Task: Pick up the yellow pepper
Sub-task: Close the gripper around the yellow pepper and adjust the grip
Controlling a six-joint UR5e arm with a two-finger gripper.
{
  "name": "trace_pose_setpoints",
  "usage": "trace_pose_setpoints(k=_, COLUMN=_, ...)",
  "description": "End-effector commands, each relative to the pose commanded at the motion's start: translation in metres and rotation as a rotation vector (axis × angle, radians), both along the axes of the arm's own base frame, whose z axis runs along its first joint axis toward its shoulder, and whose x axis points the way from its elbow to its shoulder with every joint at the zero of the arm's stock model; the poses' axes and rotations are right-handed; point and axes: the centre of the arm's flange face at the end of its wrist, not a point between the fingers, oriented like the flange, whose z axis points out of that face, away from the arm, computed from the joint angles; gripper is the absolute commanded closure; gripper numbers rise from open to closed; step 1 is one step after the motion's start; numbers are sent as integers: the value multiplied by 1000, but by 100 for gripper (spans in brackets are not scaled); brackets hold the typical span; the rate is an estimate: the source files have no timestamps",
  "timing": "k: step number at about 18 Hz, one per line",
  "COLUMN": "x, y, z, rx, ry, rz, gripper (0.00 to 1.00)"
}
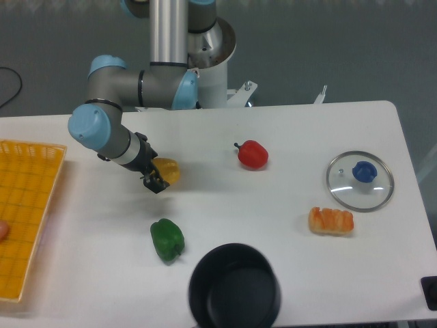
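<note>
While the arm reached down from the back left of the white table (287, 130), its gripper (158, 176) sat right at the yellow pepper (168, 169), toward the left of the table's middle. The dark fingers (154, 183) overlapped the pepper's left and lower edge, so that only the pepper's right and upper part showed past them. They looked drawn close around the fruit and in contact with it, but the view from above hid the gap between them, and I could not tell whether they were truly clamped on it or merely resting against it. The pepper appeared to sit on the tabletop rather than clear of it, though that too was hard to judge.

A red pepper (252, 154) lay well to the right of the gripper, and a green pepper (167, 240) lay nearer the front edge, below the gripper. A black pot (234, 285) stood at the front, just right of the green pepper. A glass lid (360, 181) with a blue knob lay at the right side, with an orange piece of food (331, 221) just in front of it. A yellow basket (27, 212) occupied the left edge.
</note>
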Motion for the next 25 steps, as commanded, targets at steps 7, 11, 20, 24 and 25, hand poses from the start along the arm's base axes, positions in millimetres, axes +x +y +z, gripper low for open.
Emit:
trace_pose_setpoints(k=7, x=-8, y=3, z=8, rx=8, ry=-5, rz=2, gripper=0)
trace_pose_setpoints(k=11, x=-11, y=0, z=6, rx=2, ry=-8, rz=2, gripper=0)
trace_pose_setpoints(k=20, x=-31, y=0, z=16, rx=14, ry=-11, rz=10, gripper=0)
trace_pose_setpoints(k=24, x=-33, y=4, z=36, rx=16, ry=-20, rz=15, gripper=0)
trace_pose_setpoints(k=25, x=-34, y=5, z=38, rx=11, ry=-25, rz=15, gripper=0)
